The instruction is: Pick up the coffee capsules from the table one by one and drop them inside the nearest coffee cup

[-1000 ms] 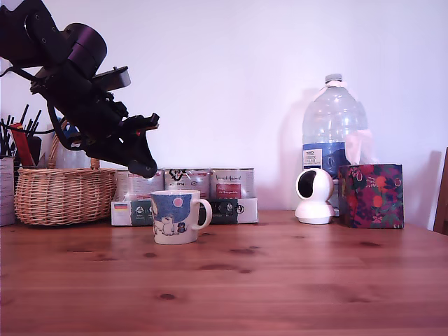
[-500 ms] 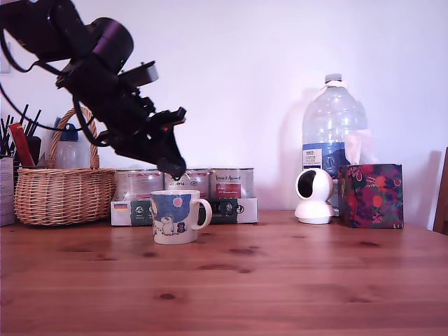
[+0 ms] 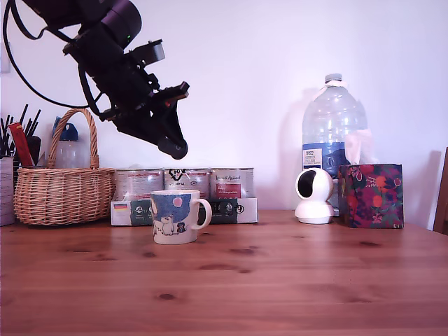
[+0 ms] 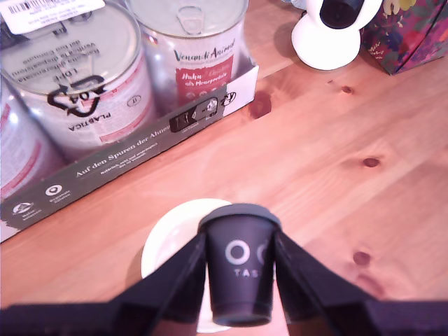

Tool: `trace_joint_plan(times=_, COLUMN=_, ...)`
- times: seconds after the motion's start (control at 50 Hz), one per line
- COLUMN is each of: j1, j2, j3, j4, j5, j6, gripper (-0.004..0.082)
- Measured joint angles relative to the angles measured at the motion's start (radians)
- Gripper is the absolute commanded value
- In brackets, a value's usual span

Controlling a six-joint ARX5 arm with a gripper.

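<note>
Gripper (image 4: 239, 269) pinches a capsule (image 4: 239, 269), jaws pressed on its sides; it shows dark and tapered, flat rim outward, printed lettering (pale here). Held above the white glazed mug (image 3: 176, 216), whose round mouth lies just below. Judgement: centre over the opening before releasing, low enough to avoid bounce off the ceramic rim. Plank table (image 3: 294, 280) is knotty wood.

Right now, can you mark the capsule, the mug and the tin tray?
capsule (image 4: 239, 269): wrist view, its dark side wall with white print, between the fingers.
mug (image 3: 173, 217): exterior view, its painted side wall.
tin tray (image 4: 133, 150): wrist view, its dark printed front edge.
</note>
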Motion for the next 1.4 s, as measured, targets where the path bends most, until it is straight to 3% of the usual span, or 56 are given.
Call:
trace_joint_plan(times=0.3, j1=0.000, j2=0.101, j3=0.148, j4=-0.124, j5=0.000, j6=0.016, gripper=0.0178)
trace_joint_plan(times=0.6, j1=0.000, j2=0.203, j3=0.192, j4=-0.220, j5=-0.004, j6=0.019, gripper=0.0178)
trace_joint_plan(times=1.28, j1=0.000, j2=0.206, j3=0.227, j4=-0.209, j5=-0.024, j6=0.045, gripper=0.0188)
trace_joint_plan(times=1.34, j1=0.000, j2=0.206, j3=0.227, j4=-0.205, j5=-0.024, j6=0.045, gripper=0.0286)
trace_joint_plan(times=1.4, j1=0.000, j2=0.206, j3=0.227, j4=-0.204, j5=-0.024, j6=0.045, gripper=0.0513)
